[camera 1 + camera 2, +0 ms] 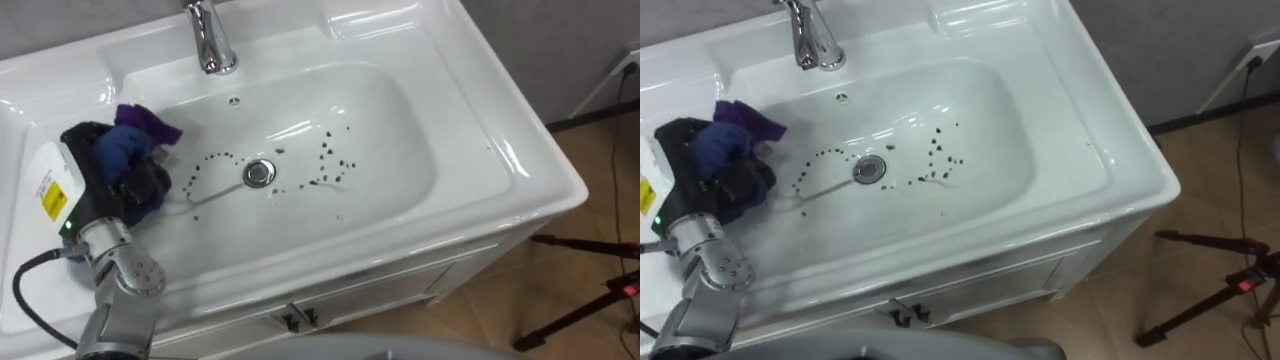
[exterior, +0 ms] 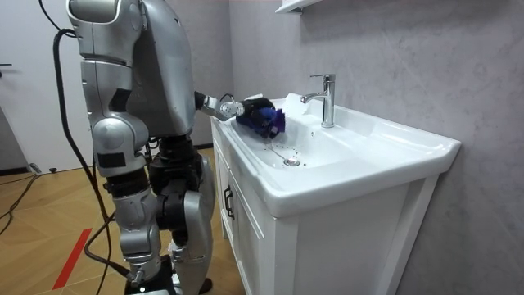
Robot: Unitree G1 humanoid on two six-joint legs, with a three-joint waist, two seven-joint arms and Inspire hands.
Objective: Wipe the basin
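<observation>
Although the blue and purple cloth [image 1: 135, 135] is already down inside the white ceramic basin [image 1: 400, 130], the wipe looks barely begun. Dark specks [image 1: 335, 160] lie scattered over the basin floor to the right of the left hand [image 1: 120, 190], in a loose ring near it and a denser cluster further right. The round metal drain [image 1: 259, 173] sits between those two patches, to the hand's right. A faint wet streak runs from just beside the hand toward the drain; the ground is otherwise unswept. Judgement: early stage, nearly the whole floor and the right-hand slope left to cover. Pose: the left arm enters from the lower left, with the forearm crossing the front lip of the white worktop [image 1: 420, 235] and the wrist angled down into the bowl. The dark fingers are curled around the bunched cloth, gripping it, with a purple fold sticking up on the side away from the wrist. Hand and cloth rest against the basin's left slope. The chrome tap [image 1: 208, 40] stands beyond the hand and to its right, well apart from it. In the room view the robot stands upright, close against the white cabinet [image 2: 254, 238], with this arm reaching out over the rim.
</observation>
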